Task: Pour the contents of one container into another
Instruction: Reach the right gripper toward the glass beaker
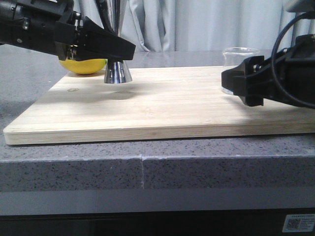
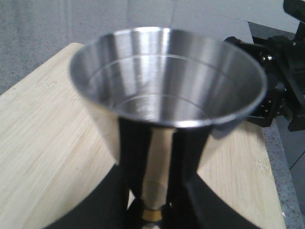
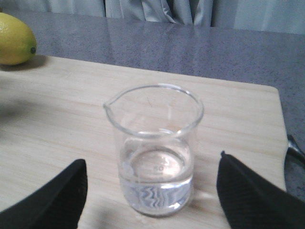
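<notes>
The steel jigger (image 1: 117, 73) is held upright just above the wooden board (image 1: 162, 113) at the back left. Its open upper cup (image 2: 167, 76) fills the left wrist view, and the gold band (image 2: 153, 214) shows at the waist. My left gripper (image 1: 129, 49) is shut on that waist, one dark finger (image 2: 95, 205) on each side. At the back right stands the clear glass beaker (image 3: 155, 152), also visible from the front (image 1: 240, 53), upright with a little clear liquid in it. My right gripper (image 1: 229, 81) is open, its fingertips (image 3: 66, 191) well apart on either side of the beaker, not touching it.
A yellow lemon (image 1: 83, 65) lies on the board just behind the jigger and the left gripper, and also shows in the right wrist view (image 3: 14, 40). The board rests on a grey speckled counter (image 1: 147, 167), whose front edge is near the camera. Curtains hang behind.
</notes>
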Tool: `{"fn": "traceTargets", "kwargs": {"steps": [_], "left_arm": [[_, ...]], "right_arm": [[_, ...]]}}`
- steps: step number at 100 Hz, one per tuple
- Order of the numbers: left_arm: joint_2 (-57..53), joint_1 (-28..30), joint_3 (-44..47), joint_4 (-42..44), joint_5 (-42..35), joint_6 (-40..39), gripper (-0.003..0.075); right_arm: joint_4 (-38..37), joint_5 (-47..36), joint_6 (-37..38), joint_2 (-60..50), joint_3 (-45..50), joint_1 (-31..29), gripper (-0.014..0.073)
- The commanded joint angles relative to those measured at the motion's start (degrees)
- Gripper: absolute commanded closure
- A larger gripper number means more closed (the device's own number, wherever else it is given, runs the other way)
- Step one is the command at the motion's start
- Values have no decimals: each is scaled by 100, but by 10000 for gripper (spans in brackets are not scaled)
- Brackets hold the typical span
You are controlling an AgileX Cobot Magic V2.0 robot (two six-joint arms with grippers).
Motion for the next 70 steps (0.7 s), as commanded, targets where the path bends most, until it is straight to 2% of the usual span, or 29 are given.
{"fn": "traceTargets", "kwargs": {"steps": [1,28,70], "left_arm": [[-320,-55,-159,-387,394,-15,686],[-320,-55,-159,-387,415,-15,686],[-320,-55,-159,-387,439,-15,686]], "right_arm": [[-36,-448,-3,-109,-223,2,82],[-88,-208,-3,-109,-461,-9,83],[-88,-415,-3,254,-465,-17,84]]}}
